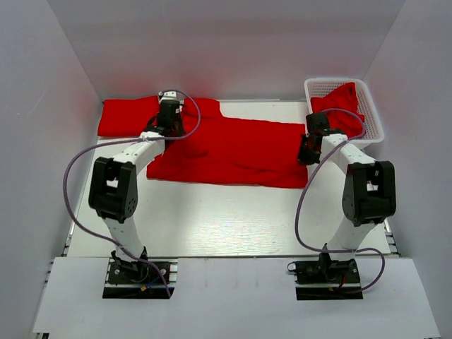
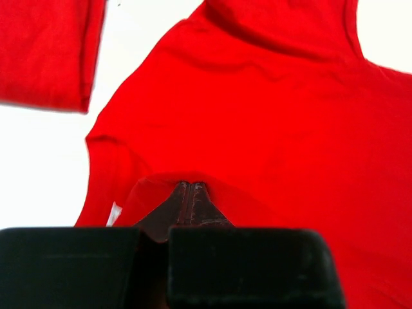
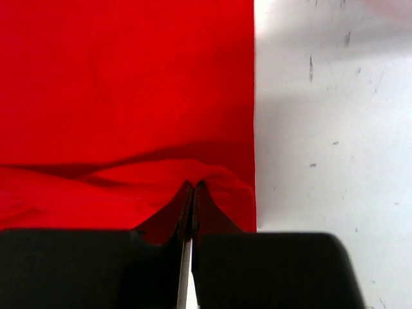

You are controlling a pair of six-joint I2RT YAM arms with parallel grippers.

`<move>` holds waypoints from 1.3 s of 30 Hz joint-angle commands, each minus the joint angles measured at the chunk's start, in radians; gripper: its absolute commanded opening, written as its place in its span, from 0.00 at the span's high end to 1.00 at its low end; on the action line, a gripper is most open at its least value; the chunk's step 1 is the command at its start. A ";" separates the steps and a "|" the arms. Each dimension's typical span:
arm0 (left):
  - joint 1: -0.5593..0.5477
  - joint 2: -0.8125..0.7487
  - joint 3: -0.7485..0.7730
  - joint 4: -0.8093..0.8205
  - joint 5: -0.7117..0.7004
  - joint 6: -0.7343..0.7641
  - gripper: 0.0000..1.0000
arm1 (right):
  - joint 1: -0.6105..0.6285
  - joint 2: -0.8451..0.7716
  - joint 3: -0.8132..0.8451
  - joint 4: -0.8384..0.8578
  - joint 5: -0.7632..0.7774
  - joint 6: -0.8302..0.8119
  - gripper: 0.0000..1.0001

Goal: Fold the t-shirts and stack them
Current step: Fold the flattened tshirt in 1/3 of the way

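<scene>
A bright red t-shirt [image 1: 233,152] lies spread flat across the back middle of the white table [image 1: 233,219]. My left gripper [image 1: 168,126] sits at its left end near the collar and is shut, with a raised fold of the red cloth [image 2: 270,116] pinched at its tips [image 2: 190,187]. At the shirt's right edge my right gripper [image 1: 308,152] is also shut, and puckered red cloth [image 3: 129,96] is caught at its tips [image 3: 193,187] beside the straight hem. A second red t-shirt [image 1: 123,116] lies folded at the back left, also seen as the folded t-shirt [image 2: 45,51] in the left wrist view.
A white mesh basket [image 1: 374,106] stands at the back right corner with another red t-shirt [image 1: 339,106] heaped in it. Grey walls close in the left, right and back. Bare white table [image 3: 322,129] lies right of the hem.
</scene>
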 commanded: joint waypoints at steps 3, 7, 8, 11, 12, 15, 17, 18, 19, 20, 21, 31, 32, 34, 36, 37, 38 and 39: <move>0.029 0.156 0.200 0.050 0.002 0.019 0.39 | -0.032 0.066 0.099 0.020 0.003 0.047 0.77; 0.040 0.324 0.514 -0.129 -0.033 0.029 0.00 | -0.042 0.126 0.175 0.002 0.006 0.083 0.58; 0.040 0.347 0.553 -0.174 -0.050 0.029 0.00 | -0.048 0.132 0.182 0.005 0.008 0.082 0.56; 0.049 0.371 0.621 -0.211 -0.029 0.029 0.00 | -0.055 0.123 0.217 -0.006 -0.015 0.062 0.50; 0.049 0.352 0.608 -0.211 -0.029 0.029 0.00 | -0.050 0.114 0.215 -0.009 -0.041 0.050 0.46; 0.049 0.242 0.480 -0.187 0.005 0.029 0.00 | -0.045 0.047 0.148 0.029 -0.161 -0.030 0.10; 0.049 0.132 0.351 -0.171 0.039 0.006 0.00 | -0.041 -0.015 0.070 0.055 -0.205 -0.056 0.10; 0.049 0.093 0.304 -0.162 0.056 0.006 0.00 | -0.041 -0.074 0.018 0.084 -0.249 -0.073 0.10; 0.049 0.057 0.257 -0.150 0.086 -0.022 0.00 | -0.039 -0.089 -0.031 0.103 -0.263 -0.087 0.10; 0.040 0.023 0.169 -0.150 0.106 -0.033 0.00 | -0.038 -0.102 -0.070 0.123 -0.286 -0.105 0.10; 0.031 -0.038 0.126 -0.140 0.125 -0.042 0.00 | -0.035 -0.125 -0.084 0.126 -0.311 -0.107 0.10; 0.031 -0.197 -0.283 -0.028 0.286 -0.168 0.00 | -0.018 -0.068 -0.127 0.204 -0.432 -0.096 0.10; 0.031 -0.197 -0.283 -0.028 0.295 -0.177 0.00 | -0.012 -0.058 -0.125 0.218 -0.437 -0.093 0.10; 0.031 -0.197 -0.312 -0.028 0.286 -0.177 0.00 | -0.012 -0.034 -0.130 0.237 -0.448 -0.079 0.10; 0.031 -0.188 -0.327 -0.028 0.286 -0.188 0.00 | -0.007 -0.015 -0.130 0.266 -0.455 -0.073 0.10; 0.031 -0.188 -0.347 -0.028 0.286 -0.188 0.00 | -0.007 -0.009 -0.124 0.269 -0.457 -0.070 0.10; 0.031 -0.188 -0.357 -0.028 0.286 -0.188 0.00 | -0.004 0.006 -0.116 0.269 -0.457 -0.071 0.10; 0.041 -0.188 -0.367 -0.028 0.296 -0.200 0.00 | -0.001 0.020 -0.113 0.269 -0.454 -0.067 0.10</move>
